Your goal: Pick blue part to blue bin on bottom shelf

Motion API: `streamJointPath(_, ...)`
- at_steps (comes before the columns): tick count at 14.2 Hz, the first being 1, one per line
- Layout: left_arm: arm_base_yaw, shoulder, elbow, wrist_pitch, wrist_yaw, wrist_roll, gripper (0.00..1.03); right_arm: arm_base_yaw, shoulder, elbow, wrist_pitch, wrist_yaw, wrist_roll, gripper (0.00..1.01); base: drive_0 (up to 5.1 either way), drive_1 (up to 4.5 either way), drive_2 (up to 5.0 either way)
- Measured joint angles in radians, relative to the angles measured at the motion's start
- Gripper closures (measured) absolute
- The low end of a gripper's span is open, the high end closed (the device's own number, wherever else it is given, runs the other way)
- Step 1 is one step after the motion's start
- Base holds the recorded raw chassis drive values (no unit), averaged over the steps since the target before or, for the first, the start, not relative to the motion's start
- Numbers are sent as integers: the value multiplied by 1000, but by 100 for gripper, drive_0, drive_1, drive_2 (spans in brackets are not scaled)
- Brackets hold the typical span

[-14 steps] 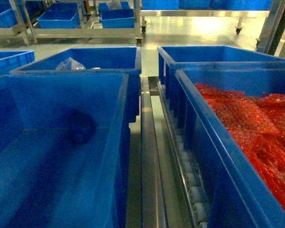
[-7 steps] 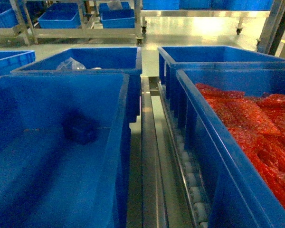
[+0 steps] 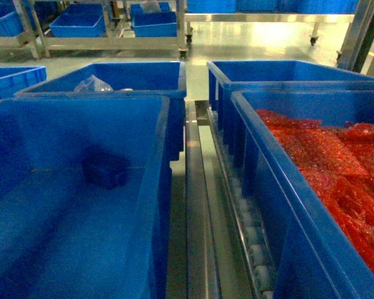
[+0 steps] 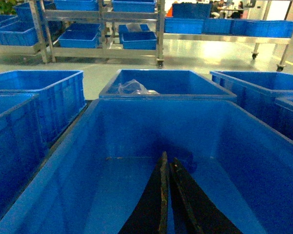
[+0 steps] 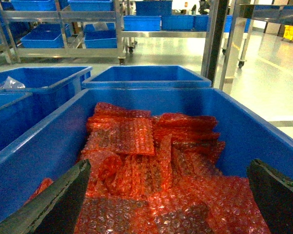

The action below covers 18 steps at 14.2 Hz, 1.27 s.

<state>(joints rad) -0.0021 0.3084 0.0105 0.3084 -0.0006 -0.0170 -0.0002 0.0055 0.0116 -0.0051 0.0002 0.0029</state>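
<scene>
The blue part (image 3: pixel 105 169) lies on the floor of the blue bin (image 3: pixel 162 143), close to its far wall. This bin stands on the bottom shelf, whose steel rail (image 3: pixel 196 205) and pale rollers (image 3: pixel 250 240) run along its right side. In the left wrist view my left gripper (image 4: pixel 169 158) is shut with nothing in it, over the inside of the blue bin (image 4: pixel 136 126). The blue part (image 4: pixel 187 162) shows just past its fingertips, partly hidden. My right gripper (image 5: pixel 168 165) stands wide open above red bags. Neither gripper shows in the head view.
A like crate with red bubble-wrap bags (image 3: pixel 336 180) stands to the right of the rail. Two more blue crates sit behind, the left one holding a clear plastic bag (image 3: pixel 93 84). Steel racks with blue crates (image 3: pixel 81 25) line the far floor.
One second ago the blue part was a blurred dark shape near the bin's far wall. It now lies sharp and still on the bin floor.
</scene>
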Motion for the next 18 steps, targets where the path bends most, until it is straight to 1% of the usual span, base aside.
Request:
streamJointPath(3,0,-69,0,-65,0,0,101,0,0,0,0,0,0,3,0,0,0)
streamJointPath(6,0,-81,0,-82,0,0,101,0,0,0,0,0,0,3,0,0,0)
streamJointPath(10,0,-137,0,-137,0,0,101,0,0,0,0,0,0,3,0,0,0)
streamJointPath(11,0,-299,1,-319,1,2,101,0,0,0,-2,2,0,3,0,0,0)
streamJointPath(18,0,-299,1,-314,0,3,101,0,0,0,0,0,0,3,0,0,0)
